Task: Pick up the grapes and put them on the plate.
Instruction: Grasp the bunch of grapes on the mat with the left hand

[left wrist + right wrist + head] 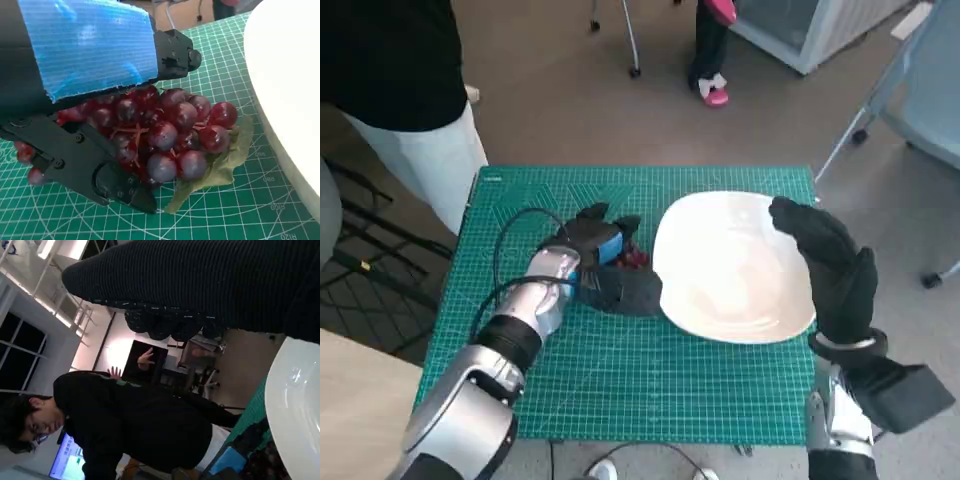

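Your left hand [588, 243] is down on the grapes [172, 135] near the middle of the green mat [620, 380], just off the near-left rim of the plate [740, 300]; in the left wrist view the black fingers [115, 185] sit on either side of the bunch with the taped back over the top, so it looks set for a cage-style grab around the whole cluster rather than a pinch on one berry; that makes sense, since a loose bunch would flop if you caught only a stem. The hand is around the grapes, but the bunch and its leaf [220, 170] look like they're resting on the mat, so I can't tell how firm the hold is, if there is one yet.

Your right hand [835, 270] is over the far-right rim of the plate, glove raised above the edge; my guess is it's just waiting there; its fingers neither clamp the rim nor lie on it.

The plate sits toward the right edge of the mat, nothing on it; the trip is short. A person [125, 425] stands off the far-left corner.
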Robot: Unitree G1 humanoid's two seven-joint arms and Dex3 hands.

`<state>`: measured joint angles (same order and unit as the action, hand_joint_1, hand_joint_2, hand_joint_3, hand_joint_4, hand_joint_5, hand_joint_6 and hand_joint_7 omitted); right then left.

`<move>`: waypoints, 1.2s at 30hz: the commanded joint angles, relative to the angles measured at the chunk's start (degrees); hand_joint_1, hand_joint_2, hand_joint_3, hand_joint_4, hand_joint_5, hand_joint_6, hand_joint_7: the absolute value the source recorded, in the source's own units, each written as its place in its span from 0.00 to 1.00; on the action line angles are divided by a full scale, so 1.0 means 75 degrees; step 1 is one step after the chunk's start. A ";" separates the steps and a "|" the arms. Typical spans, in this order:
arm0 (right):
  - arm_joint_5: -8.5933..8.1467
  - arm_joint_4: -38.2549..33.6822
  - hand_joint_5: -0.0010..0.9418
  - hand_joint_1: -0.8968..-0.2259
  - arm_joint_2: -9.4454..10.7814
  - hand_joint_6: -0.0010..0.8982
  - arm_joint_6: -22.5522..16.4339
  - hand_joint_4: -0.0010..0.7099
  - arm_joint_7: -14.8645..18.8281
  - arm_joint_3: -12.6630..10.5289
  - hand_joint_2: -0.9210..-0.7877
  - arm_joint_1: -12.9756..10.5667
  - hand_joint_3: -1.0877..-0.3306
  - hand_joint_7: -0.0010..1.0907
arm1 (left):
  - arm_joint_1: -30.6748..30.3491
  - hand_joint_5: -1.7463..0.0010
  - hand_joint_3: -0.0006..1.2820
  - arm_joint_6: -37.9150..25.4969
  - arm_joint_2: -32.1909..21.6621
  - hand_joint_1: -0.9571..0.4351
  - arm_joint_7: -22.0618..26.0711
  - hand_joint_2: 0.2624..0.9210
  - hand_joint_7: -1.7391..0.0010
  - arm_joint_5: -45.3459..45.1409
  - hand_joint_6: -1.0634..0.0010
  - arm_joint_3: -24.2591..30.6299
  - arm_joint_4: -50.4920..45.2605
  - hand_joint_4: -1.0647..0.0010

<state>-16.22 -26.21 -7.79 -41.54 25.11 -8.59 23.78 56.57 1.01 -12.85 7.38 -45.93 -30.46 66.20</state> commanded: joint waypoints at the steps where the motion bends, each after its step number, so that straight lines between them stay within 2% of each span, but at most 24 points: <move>1: -0.0077 -0.0110 0.00 0.45 -0.0044 0.04 0.0043 0.54 0.0094 -0.0036 0.00 -0.0089 0.27 0.37 | -0.0189 1.00 0.01 -0.0181 0.0123 0.49 0.0167 0.71 0.99 0.0122 0.82 -0.0121 0.0273 1.00; 13: -0.0046 -0.0156 0.00 0.45 -0.0058 0.04 0.0033 0.54 0.0094 -0.0034 0.00 -0.0060 0.27 0.37 | -0.0158 0.99 0.01 -0.0364 0.0182 0.49 0.0019 0.72 0.99 0.0289 0.78 -0.0165 0.0437 0.97; 18: -0.0057 -0.0174 0.00 0.45 -0.0078 0.04 0.0030 0.54 0.0111 -0.0038 0.00 -0.0066 0.27 0.37 | -0.0166 0.99 0.01 -0.0354 0.0201 0.54 -0.0238 0.73 0.98 0.0337 0.73 -0.0146 0.0517 0.90; 21: -0.0060 -0.0173 0.00 0.45 -0.0083 0.04 0.0033 0.54 0.0114 -0.0033 0.00 -0.0074 0.27 0.37 | -0.0184 0.99 0.01 -0.0338 0.0214 0.61 -0.0526 0.77 0.98 0.0291 0.68 -0.0200 0.0572 0.82; 23: -0.0063 -0.0173 0.00 0.45 -0.0087 0.04 0.0038 0.54 0.0115 -0.0031 0.00 -0.0074 0.27 0.37 | -0.0203 0.98 0.02 -0.0319 0.0221 0.65 -0.0752 0.83 0.98 0.0239 0.63 -0.0262 0.0621 0.71; 25: -0.0066 -0.0177 0.00 0.45 -0.0092 0.04 0.0047 0.54 0.0116 -0.0031 0.00 -0.0066 0.27 0.37 | -0.0221 0.96 0.03 -0.0287 0.0219 0.70 -0.0969 0.90 0.98 0.0164 0.56 -0.0356 0.0671 0.53; 26: -0.0067 -0.0177 0.00 0.45 -0.0094 0.04 0.0052 0.54 0.0115 -0.0031 0.00 -0.0062 0.27 0.37 | -0.0229 0.91 0.04 -0.0265 0.0212 0.73 -0.1074 0.93 0.98 0.0116 0.52 -0.0417 0.0692 0.47; 27: -0.0065 -0.0173 0.00 0.45 -0.0095 0.04 0.0056 0.54 0.0112 -0.0030 0.00 -0.0060 0.27 0.37 | -0.0234 0.82 0.05 -0.0246 0.0204 0.76 -0.1172 0.95 0.97 0.0066 0.48 -0.0482 0.0714 0.43; 29: -0.0058 -0.0165 0.00 0.45 -0.0095 0.04 0.0065 0.54 0.0101 -0.0028 0.00 -0.0055 0.27 0.37 | -0.0236 0.55 0.10 -0.0215 0.0189 0.84 -0.1344 0.98 0.96 -0.0027 0.39 -0.0609 0.0757 0.46; 30: -0.0054 -0.0163 0.00 0.45 -0.0094 0.04 0.0067 0.54 0.0096 -0.0027 0.00 -0.0052 0.27 0.37 | -0.0234 0.43 0.12 -0.0203 0.0184 0.85 -0.1419 0.98 0.89 -0.0062 0.37 -0.0664 0.0782 0.48; 31: -0.0052 -0.0163 0.00 0.45 -0.0094 0.04 0.0069 0.54 0.0092 -0.0027 0.00 -0.0050 0.27 0.37 | -0.0230 0.36 0.13 -0.0191 0.0179 0.84 -0.1488 0.99 0.80 -0.0085 0.38 -0.0710 0.0807 0.48; 33: -0.0050 -0.0168 0.00 0.45 -0.0094 0.04 0.0072 0.54 0.0089 -0.0027 0.00 -0.0045 0.27 0.37 | -0.0222 0.28 0.14 -0.0160 0.0167 0.76 -0.1614 0.99 0.55 -0.0104 0.44 -0.0782 0.0856 0.48; 34: -0.0050 -0.0170 0.00 0.45 -0.0094 0.04 0.0073 0.54 0.0089 -0.0027 0.00 -0.0043 0.27 0.37 | -0.0218 0.26 0.14 -0.0141 0.0159 0.74 -0.1671 1.00 0.47 -0.0101 0.46 -0.0810 0.0877 0.48; 36: -0.0051 -0.0184 0.00 0.45 -0.0100 0.04 0.0073 0.55 0.0091 -0.0031 0.00 -0.0034 0.27 0.37 | -0.0210 0.26 0.14 -0.0108 0.0147 0.71 -0.1768 1.00 0.37 -0.0085 0.48 -0.0854 0.0913 0.49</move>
<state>-16.63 -26.75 -8.35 -41.61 25.47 -8.76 23.79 57.57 -0.02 -11.49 -4.88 -45.36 -35.60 70.81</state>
